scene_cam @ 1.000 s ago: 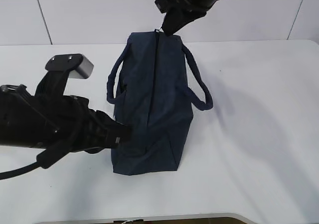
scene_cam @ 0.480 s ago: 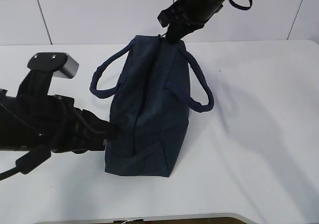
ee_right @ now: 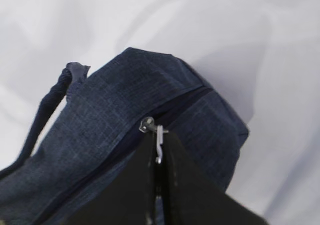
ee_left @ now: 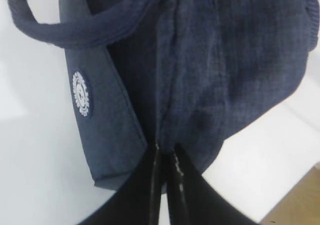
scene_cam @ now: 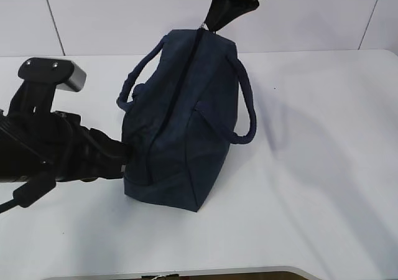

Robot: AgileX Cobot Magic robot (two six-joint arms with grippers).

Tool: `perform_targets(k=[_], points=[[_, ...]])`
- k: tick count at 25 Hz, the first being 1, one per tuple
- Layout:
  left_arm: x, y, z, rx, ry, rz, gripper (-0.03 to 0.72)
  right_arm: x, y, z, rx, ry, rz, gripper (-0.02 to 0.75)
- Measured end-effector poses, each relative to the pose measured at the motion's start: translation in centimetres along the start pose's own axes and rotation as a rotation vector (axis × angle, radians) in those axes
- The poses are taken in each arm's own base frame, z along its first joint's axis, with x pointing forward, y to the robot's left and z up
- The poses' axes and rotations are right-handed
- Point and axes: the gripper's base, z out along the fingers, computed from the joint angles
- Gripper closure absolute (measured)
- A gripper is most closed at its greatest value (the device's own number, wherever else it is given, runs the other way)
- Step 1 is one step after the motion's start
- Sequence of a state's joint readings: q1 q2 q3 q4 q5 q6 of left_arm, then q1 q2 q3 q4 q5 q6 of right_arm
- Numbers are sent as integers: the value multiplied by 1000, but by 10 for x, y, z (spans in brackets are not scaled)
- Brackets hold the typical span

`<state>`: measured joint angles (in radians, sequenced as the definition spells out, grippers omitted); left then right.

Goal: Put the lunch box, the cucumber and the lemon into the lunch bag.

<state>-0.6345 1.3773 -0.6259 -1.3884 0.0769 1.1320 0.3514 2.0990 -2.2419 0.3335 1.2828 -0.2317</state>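
Fabric this soft sags, so we judge the large dark navy lunch bag (scene_cam: 180, 118), on the white surface (scene_cam: 323, 168), handles best gripped at both ends. Our right gripper (ee_right: 159, 152) has jaws clamped on the metal zipper pull (ee_right: 158, 141) at the bag's far end; our left gripper (ee_left: 165, 157) pinches cloth at its near end.

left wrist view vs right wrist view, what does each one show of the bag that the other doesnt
Only the left wrist view shows the round white emblem on the bag's side and the left gripper shut on a fold of fabric at the bag's end. Only the right wrist view shows the metal zipper pull pinched by the right gripper. Both show the navy bag and a loop handle.
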Motion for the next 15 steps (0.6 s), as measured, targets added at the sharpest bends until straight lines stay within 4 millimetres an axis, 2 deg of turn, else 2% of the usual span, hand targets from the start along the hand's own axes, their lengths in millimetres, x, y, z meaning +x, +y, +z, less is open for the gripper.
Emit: perform_targets(k=[8, 15], points=[[-1, 3, 0, -34, -16, 0, 708, -3, 3, -2, -31, -17, 109, 733], [-7, 19, -2, -203, -89, -14, 708, -3, 5, -2, -50, -20, 155, 733]])
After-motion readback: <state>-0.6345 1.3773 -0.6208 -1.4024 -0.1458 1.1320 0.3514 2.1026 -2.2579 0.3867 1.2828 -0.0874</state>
